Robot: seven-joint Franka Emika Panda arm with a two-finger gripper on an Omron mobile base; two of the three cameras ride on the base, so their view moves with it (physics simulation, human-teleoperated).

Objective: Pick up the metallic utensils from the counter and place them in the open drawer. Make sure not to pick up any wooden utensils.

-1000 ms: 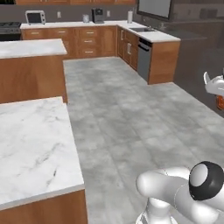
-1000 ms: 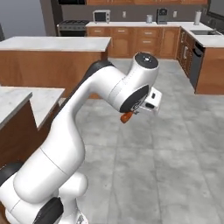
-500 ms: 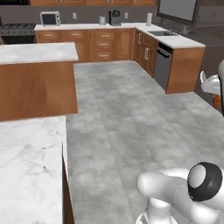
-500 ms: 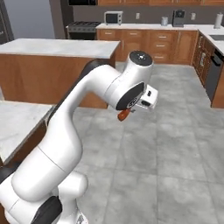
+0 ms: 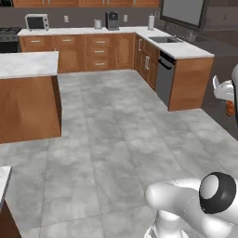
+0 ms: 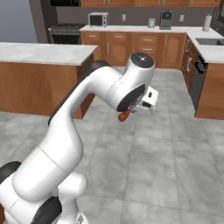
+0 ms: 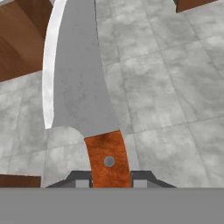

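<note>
The knife (image 7: 78, 87) sits between the end effector (image 7: 109, 177) fingers, blade extending away over the floor (image 7: 175, 109). An island worktop (image 6: 43, 52) lies left; cabinets (image 6: 144, 43) line the far wall, microwave (image 6: 98, 19) on top.

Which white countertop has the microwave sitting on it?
The back wall counter, beside the stove, holds the microwave. The nearer island has a bare marble top.

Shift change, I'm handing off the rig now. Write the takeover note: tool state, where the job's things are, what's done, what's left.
Tool: shut on the knife, gripping its reddish-brown handle, with the grey blade pointing away from the hand, over the grey tile floor.
Arm: raised mid-kitchen, with the handle end poking out below the wrist.
Done: one metallic utensil picked up.
Left: carry the knife to the open drawer and release it, then fetch any other metallic utensils; leave wooden ones.
</note>
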